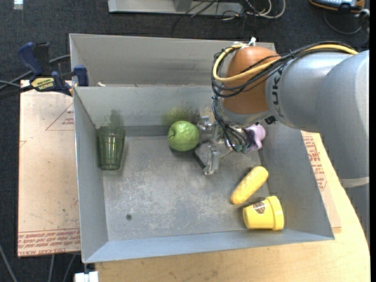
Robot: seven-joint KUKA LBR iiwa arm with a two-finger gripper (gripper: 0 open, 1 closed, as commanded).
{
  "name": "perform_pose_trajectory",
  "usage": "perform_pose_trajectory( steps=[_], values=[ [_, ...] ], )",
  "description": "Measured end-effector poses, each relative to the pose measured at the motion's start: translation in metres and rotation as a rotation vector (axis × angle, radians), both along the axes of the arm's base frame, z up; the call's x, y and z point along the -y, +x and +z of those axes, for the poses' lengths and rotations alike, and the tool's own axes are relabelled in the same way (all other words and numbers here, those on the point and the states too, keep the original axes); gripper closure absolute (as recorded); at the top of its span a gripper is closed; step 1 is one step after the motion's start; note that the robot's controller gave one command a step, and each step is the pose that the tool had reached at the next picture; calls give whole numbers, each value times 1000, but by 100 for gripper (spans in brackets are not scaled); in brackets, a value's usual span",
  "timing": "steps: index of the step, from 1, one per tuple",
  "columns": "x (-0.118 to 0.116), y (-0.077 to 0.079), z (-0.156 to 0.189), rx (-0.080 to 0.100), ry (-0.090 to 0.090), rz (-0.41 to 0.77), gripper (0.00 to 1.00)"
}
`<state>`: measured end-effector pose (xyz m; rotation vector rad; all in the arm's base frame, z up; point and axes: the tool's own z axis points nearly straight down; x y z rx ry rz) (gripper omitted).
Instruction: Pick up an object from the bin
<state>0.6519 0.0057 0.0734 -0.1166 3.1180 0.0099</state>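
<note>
Camera view is showing the pincer (209, 160) hanging low in the bin (94, 175), just right of the green apple (183, 136) by the back wall and carrying nothing, so grasp and lift are both remaining; spread or pressed together, I cannot tell.

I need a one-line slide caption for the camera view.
Gripper beside a round green apple in the grey metal bin; a straight yellow corn cob lies nearby.

Thing: a green apple (183, 136), round, whole.
Pose: it sat on the bin (164, 210) floor.
Place: middle, near the back wall.
</note>
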Motion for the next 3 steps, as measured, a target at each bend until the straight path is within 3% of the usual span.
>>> perform_pose_trajectory(
  steps=[1, 2, 3],
  values=[
    [-32, -9, -2, -5, 7, -295, 100],
    [-32, -9, -2, -5, 7, -294, 100],
    [-25, -12, 4, -9, 10, -403, 100]
  ],
)
